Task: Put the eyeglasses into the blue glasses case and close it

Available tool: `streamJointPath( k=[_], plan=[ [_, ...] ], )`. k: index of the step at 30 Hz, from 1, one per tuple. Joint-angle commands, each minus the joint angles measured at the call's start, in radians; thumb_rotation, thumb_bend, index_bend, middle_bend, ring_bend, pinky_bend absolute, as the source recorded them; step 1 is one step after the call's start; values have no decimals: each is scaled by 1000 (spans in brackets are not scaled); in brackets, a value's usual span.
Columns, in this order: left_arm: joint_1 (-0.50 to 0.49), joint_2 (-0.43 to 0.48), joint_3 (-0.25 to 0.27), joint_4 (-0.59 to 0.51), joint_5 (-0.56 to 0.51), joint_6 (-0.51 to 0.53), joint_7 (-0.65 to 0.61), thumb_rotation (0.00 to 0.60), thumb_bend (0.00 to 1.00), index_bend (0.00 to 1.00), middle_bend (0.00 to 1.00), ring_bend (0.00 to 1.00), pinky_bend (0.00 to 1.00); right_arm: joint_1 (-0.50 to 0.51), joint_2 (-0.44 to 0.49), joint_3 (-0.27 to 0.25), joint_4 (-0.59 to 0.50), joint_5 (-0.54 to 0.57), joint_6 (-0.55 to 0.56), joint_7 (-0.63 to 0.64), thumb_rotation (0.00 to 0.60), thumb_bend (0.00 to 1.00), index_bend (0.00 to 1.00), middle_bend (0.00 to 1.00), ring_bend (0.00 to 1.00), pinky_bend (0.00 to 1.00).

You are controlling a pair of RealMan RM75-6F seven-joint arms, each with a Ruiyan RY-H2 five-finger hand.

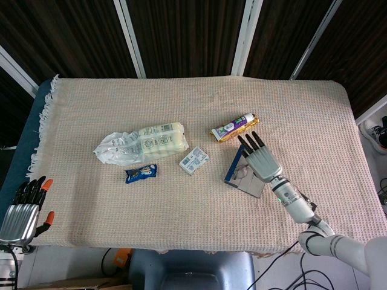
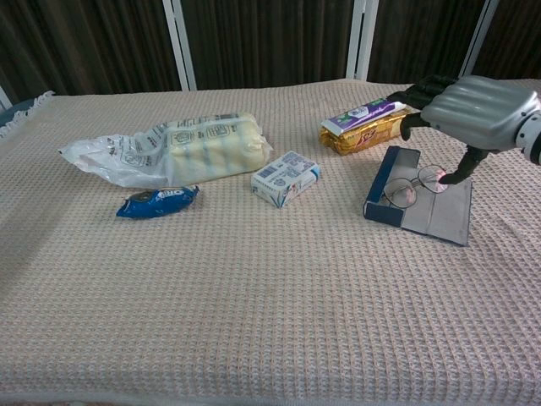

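1. Glasses (image 2: 412, 184) are lying in the open blue case (image 2: 419, 201), lenses toward the raised blue wall on its left side, on the right part of the cloth-covered counter (image 1: 181, 199). The placing step looks basically done to me.

2. The right robot hand (image 2: 478, 114) hovers just over the case, palm down, fingers stretched toward the far side. A thumb tip hangs down right by the right lens. I can't tell if it's touching the frame or just above it. It isn't gripping anything as far as I can see, fingers are apart.

3. The left robot hand (image 1: 23, 212) is parked off the near-left corner of the counter, well apart from everything. It holds nothing and the fingers look loosely extended.

4. So we're between "glasses in" and "close it". The case's flat grey flap lies toward the camera in the chest view, the blue wall stands on the far-left edge.

5. My guess for the next move: get the thumb clear of the frame, make sure the temples sit inside the footprint, then catch one flap edge and fold it over. A flat fold-up case will probably slide on the cloth, so some downward pressure helps.

6. The toothpaste tube (image 2: 368, 111) and yellow packet (image 2: 368, 134) sit just behind the case, so there's not much room on that side.
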Motion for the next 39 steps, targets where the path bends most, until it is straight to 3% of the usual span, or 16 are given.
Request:
streamJointPath(
  k=[1, 8, 14, 39],
  plan=[
    [0, 1, 0, -1, 2, 1, 0, 600, 389, 0, 0, 0, 62, -19, 15, -3, 19, -2, 18, 4, 600, 244, 360, 83, 0, 34],
    [-3, -1, 1, -1, 4, -2, 1, 600, 390, 0, 0, 0, 62, -24, -11, 7, 108, 33, -15, 5, 600, 220, 235, 46, 0, 24],
    [-9, -4, 2, -1, 5, -12, 10, 600, 390, 0, 0, 0, 62, -5, -108, 14, 239, 42, -45, 28, 600, 220, 191, 32, 0, 12],
    [-8, -1, 8, -1, 17, -6, 3, 600, 390, 0, 0, 0, 62, 33, -251, 17, 436, 18, -61, 34, 600, 220, 194, 31, 0, 5]
  ],
)
